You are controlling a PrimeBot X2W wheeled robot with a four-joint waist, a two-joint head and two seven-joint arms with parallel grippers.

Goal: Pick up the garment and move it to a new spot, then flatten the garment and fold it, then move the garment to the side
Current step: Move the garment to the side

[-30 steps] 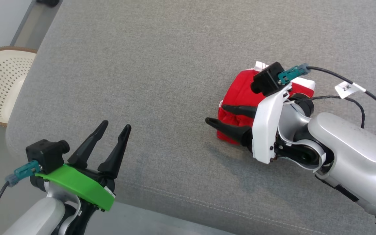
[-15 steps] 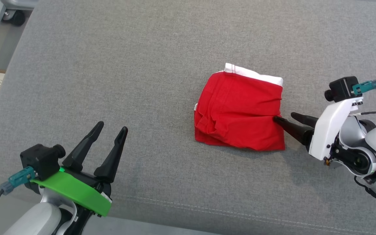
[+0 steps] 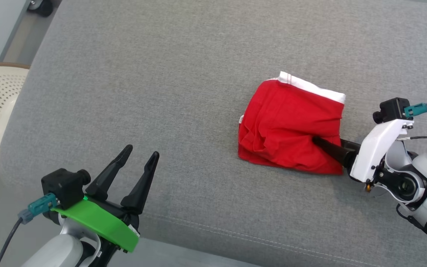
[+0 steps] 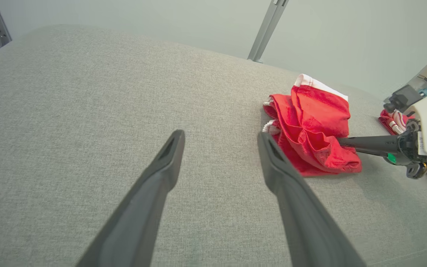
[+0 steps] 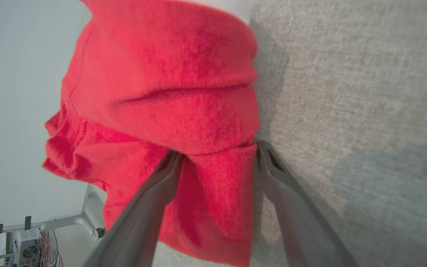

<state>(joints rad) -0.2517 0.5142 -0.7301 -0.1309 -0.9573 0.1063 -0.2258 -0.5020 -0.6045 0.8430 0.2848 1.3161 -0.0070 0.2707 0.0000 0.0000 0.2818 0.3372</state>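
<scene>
**Red garment [image 3: 291, 118] lying on the grey cushion [image 3: 180, 74]**

The left gripper [image 3: 143, 150] is hovering at seven o'clock, fingers spread wide and gripping nothing. The folded garment is resting toward three o'clock, its white band facing twelve. The right gripper [image 3: 321, 142] is reaching in from four o'clock, jaws standing wide and straddling the garment's nearest fold.

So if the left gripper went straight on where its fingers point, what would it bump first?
Probably just the gray cushion: the left gripper points at bare fabric, and the red garment lies off to its right. Depth is hard to judge.
</scene>
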